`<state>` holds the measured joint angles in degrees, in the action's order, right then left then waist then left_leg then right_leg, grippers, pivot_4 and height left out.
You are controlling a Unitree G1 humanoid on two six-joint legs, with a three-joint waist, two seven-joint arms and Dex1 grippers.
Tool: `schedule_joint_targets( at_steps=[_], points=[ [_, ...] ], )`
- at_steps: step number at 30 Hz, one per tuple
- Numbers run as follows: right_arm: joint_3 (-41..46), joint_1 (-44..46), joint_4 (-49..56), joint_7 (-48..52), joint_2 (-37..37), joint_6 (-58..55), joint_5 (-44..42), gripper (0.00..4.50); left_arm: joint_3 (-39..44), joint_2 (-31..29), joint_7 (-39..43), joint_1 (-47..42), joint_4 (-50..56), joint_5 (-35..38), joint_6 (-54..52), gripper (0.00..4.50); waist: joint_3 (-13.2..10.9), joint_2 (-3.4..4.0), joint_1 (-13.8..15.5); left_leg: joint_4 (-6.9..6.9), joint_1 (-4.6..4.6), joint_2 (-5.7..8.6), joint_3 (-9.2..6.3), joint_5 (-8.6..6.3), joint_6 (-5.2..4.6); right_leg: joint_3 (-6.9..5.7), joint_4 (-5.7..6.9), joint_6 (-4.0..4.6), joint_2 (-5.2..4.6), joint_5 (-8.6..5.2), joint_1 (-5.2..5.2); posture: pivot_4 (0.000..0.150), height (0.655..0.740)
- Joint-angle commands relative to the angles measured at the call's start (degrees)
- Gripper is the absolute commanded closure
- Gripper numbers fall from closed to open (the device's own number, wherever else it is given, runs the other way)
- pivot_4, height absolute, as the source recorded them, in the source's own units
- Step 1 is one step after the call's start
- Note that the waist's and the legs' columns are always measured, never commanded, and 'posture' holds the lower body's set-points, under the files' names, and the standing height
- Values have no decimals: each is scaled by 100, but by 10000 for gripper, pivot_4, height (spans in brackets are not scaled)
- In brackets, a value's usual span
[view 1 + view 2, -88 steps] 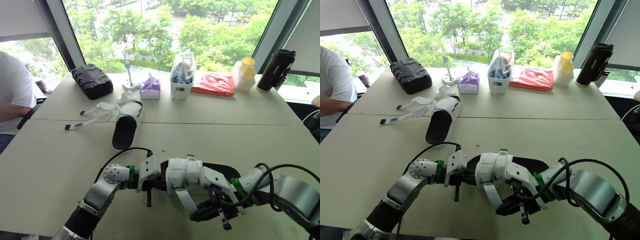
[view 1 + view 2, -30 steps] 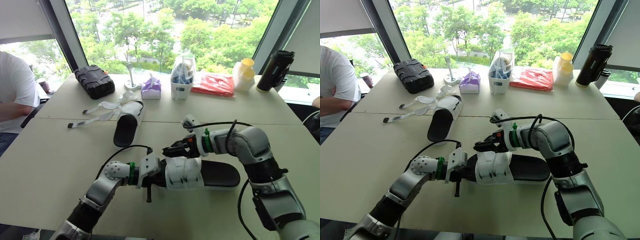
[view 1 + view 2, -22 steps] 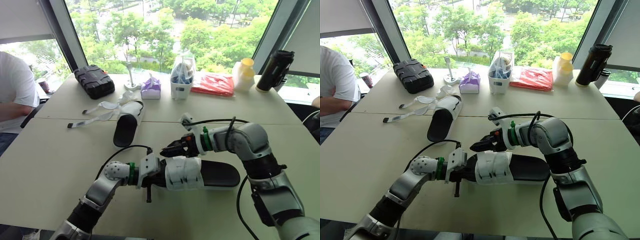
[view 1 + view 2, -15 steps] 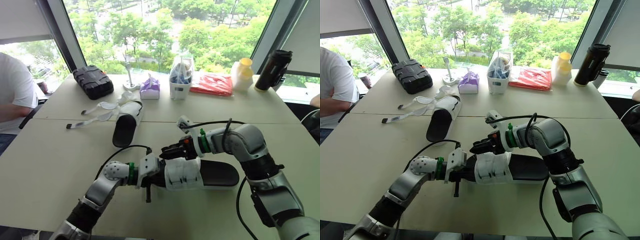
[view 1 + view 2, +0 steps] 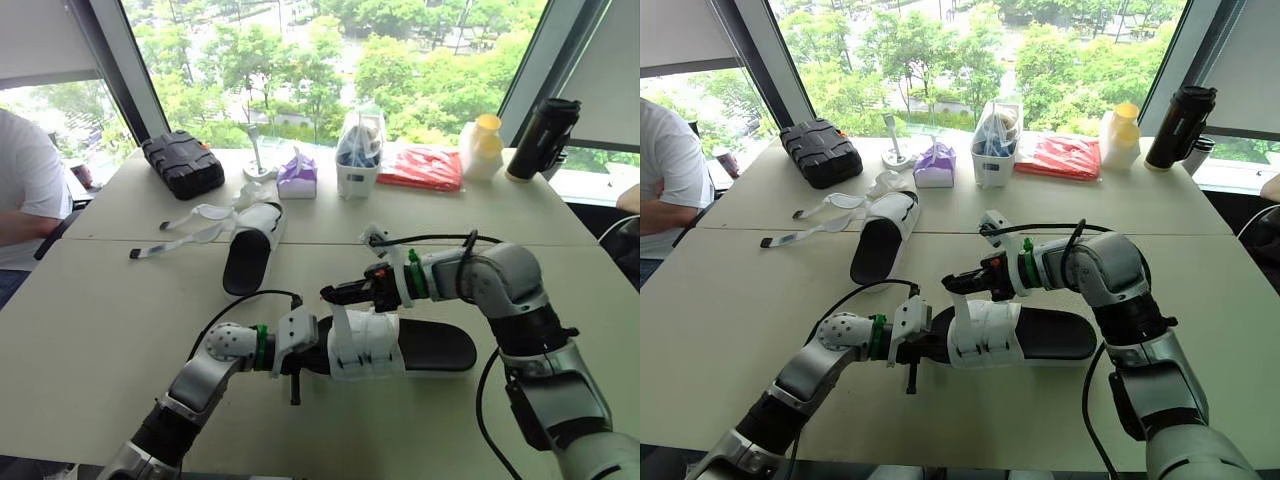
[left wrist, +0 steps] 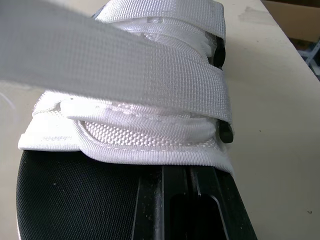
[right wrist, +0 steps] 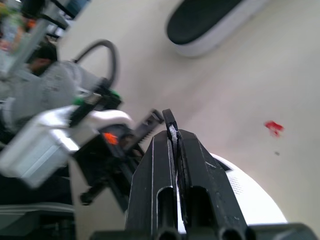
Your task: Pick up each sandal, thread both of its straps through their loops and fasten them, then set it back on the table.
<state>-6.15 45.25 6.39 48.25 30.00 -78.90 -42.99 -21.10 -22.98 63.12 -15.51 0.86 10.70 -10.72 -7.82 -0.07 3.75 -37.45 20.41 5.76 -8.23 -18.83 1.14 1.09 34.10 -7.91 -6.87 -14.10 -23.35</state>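
**A:** Near sandal lies flat on the table, its black sole down and its toe toward the robot's left. The left gripper rests shut on the toe end.

**B:** What does the wrist camera add there?

**A:** The left wrist view sits right against the white upper. Two bands of webbing cross it and lie flat, and another length of webbing passes blurred just in front of the lens. The head views show none of that weave.

**B:** And the right gripper?

**A:** It hangs just over the upper's far edge. The head views show a strap rising from the upper to its tips. The right wrist view settles the grip: the fingers are pressed together, with a thin white edge pinched between them.

**B:** Where is the other one?

**A:** The far sandal rests further back on the robot's left, and its loose straps trail outward across the table. The right wrist view catches its heel, and also a red speck on the tabletop.

**B:** Is there any writing?

**A:** The black case, the purple tissue pack and the black flask stand along the window. Any print on them is too small to read.
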Motion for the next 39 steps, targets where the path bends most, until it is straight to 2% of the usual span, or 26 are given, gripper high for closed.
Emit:
schedule_joint_targets(
  at_steps=[1, 8, 15, 30, 37, 39],
  points=[
    [765, 277, 514, -25, 75, -40, -474, 44716, -626, -91, 67, 298, -496, -444, -236, 45000, -1, 1, -16, 0, 0, 0, 1, -1, -1, 0, 0, 0, 0, 0, 0, 1500, 7400],
    [1082, 392, 556, -260, 3, 72, -728, 44716, -746, -168, 220, 243, -574, -505, -123, 45000, -26, 29, -39, 1, 8, -8, 2, -8, -15, 3, 18, 0, 6, 1, -3, 1500, 7400],
    [561, 466, -237, -293, -52, 812, -95, 44716, -805, -179, 247, 253, -566, -514, -99, 45000, -28, 30, -140, 1, 8, -6, 4, 5, 6, 4, 17, 0, 4, 1, 0, 1500, 7400],
    [-758, 325, -1800, 89, 41, 2100, 1383, 44716, -779, -247, 177, 345, -473, -510, -92, 45000, -27, 30, -167, 1, -8, -9, 4, 7, 9, 4, 25, 0, 8, 2, 1, 1500, 7400],
    [-1467, 225, -2003, 209, 141, 2572, 2028, 44716, -742, -251, 111, 361, -461, -512, -76, 45000, -12, 23, -186, 3, -38, -17, 4, -1, -5, 4, 26, 4, 16, 4, 13, 1500, 7400],
    [-1652, 168, -1969, 253, 166, 2920, 2263, 38571, -729, -251, 92, 367, -461, -506, -79, 45000, -7, 19, -190, 3, -50, -19, 4, -1, -5, 4, 27, 4, 19, 4, 24, 1500, 7400]
  ],
)
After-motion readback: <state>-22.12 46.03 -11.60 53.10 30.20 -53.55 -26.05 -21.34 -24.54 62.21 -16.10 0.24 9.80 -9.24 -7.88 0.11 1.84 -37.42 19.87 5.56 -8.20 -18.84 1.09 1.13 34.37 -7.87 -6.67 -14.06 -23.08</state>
